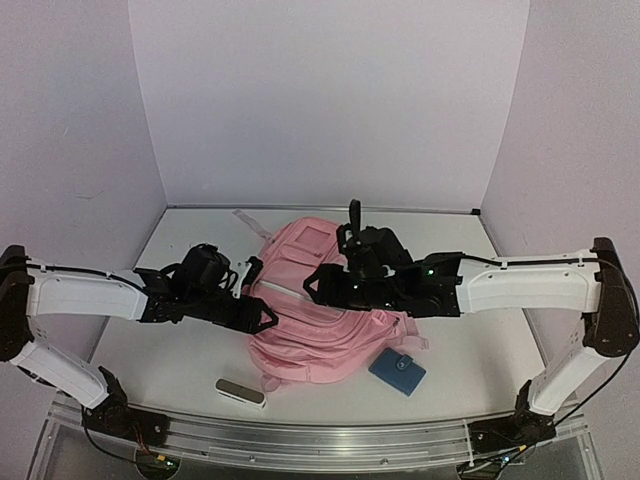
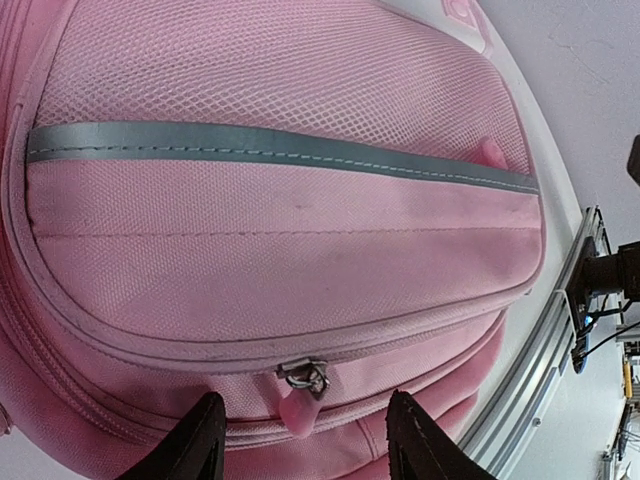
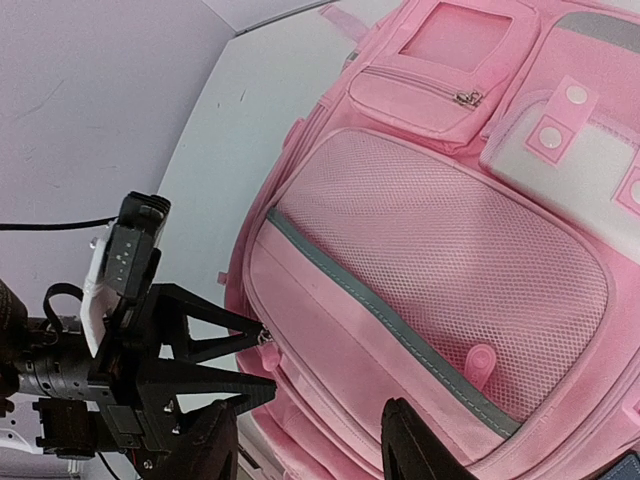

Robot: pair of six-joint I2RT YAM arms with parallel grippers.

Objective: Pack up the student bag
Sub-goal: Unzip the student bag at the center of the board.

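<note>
left hand is spread apart either side of the zip pull. right hand is apart too and empty. Both are over the student bag, middle of the desk. My worry: the tiny pull slips out on closing, or soft fabric gets pinched instead.

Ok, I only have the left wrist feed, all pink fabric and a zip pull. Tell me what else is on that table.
Observer: From the top camera, a blue wallet lies on the table beside the near right corner of the student bag.
Operator: Go on, list anything else loose.
Observer: A pale oblong case lies in front of the bag, toward the left.
Operator: Now give me the right gripper.
Observer: The right gripper hangs over the bag, fingers apart with nothing between them, facing your left gripper.
</note>
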